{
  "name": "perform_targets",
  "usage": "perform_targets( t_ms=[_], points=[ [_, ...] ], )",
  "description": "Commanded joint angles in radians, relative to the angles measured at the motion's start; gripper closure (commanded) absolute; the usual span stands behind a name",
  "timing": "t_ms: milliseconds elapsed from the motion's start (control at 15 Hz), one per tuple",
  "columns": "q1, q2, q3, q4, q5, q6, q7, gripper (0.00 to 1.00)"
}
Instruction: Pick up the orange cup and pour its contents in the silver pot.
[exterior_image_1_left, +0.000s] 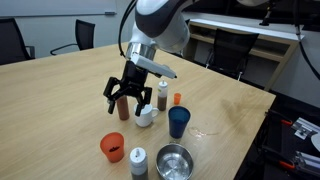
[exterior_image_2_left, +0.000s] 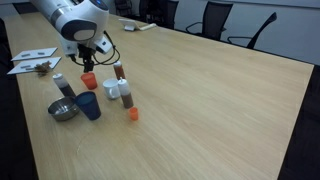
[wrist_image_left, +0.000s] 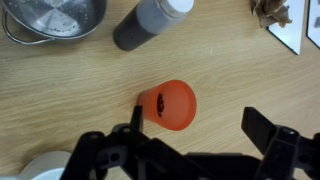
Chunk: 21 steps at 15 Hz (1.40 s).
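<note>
Orange cup: stands upright on the desk, seen in both exterior views (exterior_image_1_left: 112, 147) (exterior_image_2_left: 89, 80) and from above in the wrist view (wrist_image_left: 168, 107), where a small dark patch shows near its rim. It is free of the hand and touches nothing else.
Desk: a wide pale wooden top (exterior_image_1_left: 60, 110) (exterior_image_2_left: 220, 110) that carries a loose cluster, with white boards apart from it.
Arm: white and grey, reaching down over the cluster (exterior_image_1_left: 160, 25) (exterior_image_2_left: 75, 18).
Hand: black, spread wide and holding nothing (exterior_image_1_left: 127, 100) (exterior_image_2_left: 90, 58). It hangs above the desk, and in the wrist view (wrist_image_left: 193, 115) the orange cup sits between the fingers, closer to the one on that view's left.
Silver pot: low, round and shiny (exterior_image_1_left: 174, 160) (exterior_image_2_left: 64, 109) (wrist_image_left: 55, 20), near the orange cup but apart from it.
Blue cup: taller and dark (exterior_image_1_left: 179, 121) (exterior_image_2_left: 88, 105), just beside the silver pot.
White mug: in the middle of the cluster (exterior_image_1_left: 146, 116) (exterior_image_2_left: 112, 89).
Shaker: grey with a white top (exterior_image_1_left: 138, 160) (exterior_image_2_left: 64, 85) (wrist_image_left: 150, 22), between the orange cup and the silver pot.
Brown bottle (exterior_image_1_left: 123, 110) (exterior_image_2_left: 118, 71): upright next to the white mug.
Orange object: small, at the edge of the cluster (exterior_image_1_left: 177, 99) (exterior_image_2_left: 132, 113).
</note>
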Motion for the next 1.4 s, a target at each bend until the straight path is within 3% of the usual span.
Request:
perform_targets(
  t_ms=[0,200,267,800,1333],
  points=[
    [-0.016,0.003,0.016,-0.062,0.120,0.127,0.057,0.00],
    [-0.013,0.012,0.030,-0.109,0.252,0.253,0.068,0.00],
    [0.004,0.032,-0.002,-0.061,0.190,0.177,0.049,0.00],
    [0.007,0.032,0.005,-0.078,0.234,0.227,0.066,0.00],
    [-0.008,0.087,0.030,-0.111,0.570,0.371,0.143,0.00]
  ],
)
